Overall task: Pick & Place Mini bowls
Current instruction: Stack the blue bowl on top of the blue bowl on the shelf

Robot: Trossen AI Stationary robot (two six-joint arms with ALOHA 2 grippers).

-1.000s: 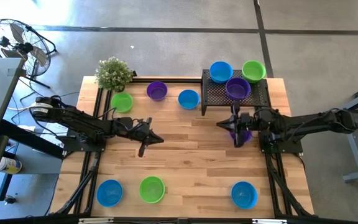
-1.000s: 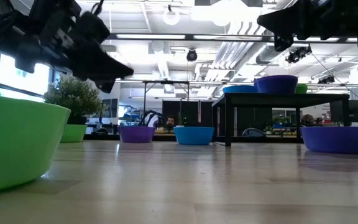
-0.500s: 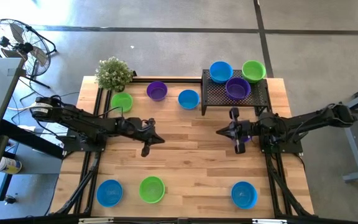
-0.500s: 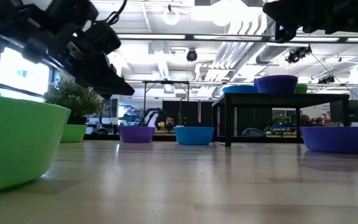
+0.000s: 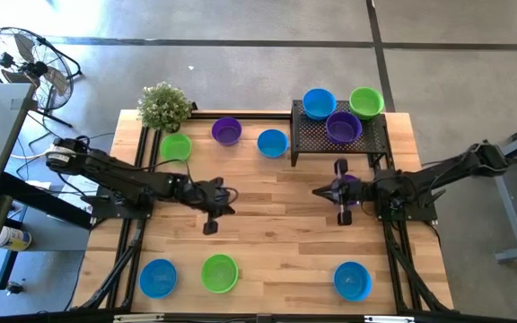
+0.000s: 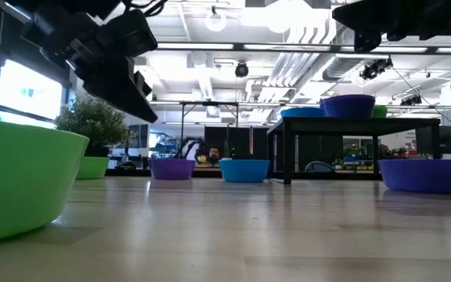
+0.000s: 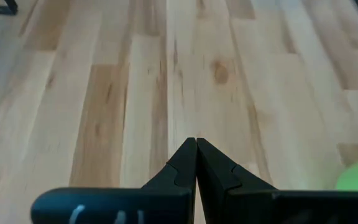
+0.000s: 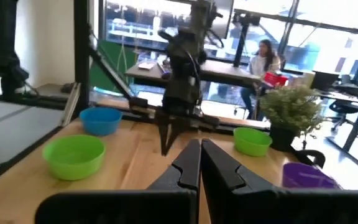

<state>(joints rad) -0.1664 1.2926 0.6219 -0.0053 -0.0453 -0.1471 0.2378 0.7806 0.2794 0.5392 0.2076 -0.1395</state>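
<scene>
closure on both sides, nothing held.

high view: left gripper (image 5: 229,192) shut and empty above the bare table (image 5: 267,233), pulled back a little toward its own side since a second ago. right gripper (image 5: 317,190) shut too, moved a little toward the near edge, its arm crossing above a purple mini bowl (image 5: 352,182). three more bowls up on the black mesh stand (image 5: 375,144), six others loose near the table's far and near edges.

low view: left gripper (image 6: 146,111) now angled steeply down, well clear of the wood. purple mini bowl (image 6: 424,174) flat on the table, unshifted.

left wrist view: fingers (image 7: 185,163) pressed together over bare planks.

right wrist view: fingers (image 8: 188,163) together, facing the left arm.

probably between picks, with no grasp begun.
</scene>
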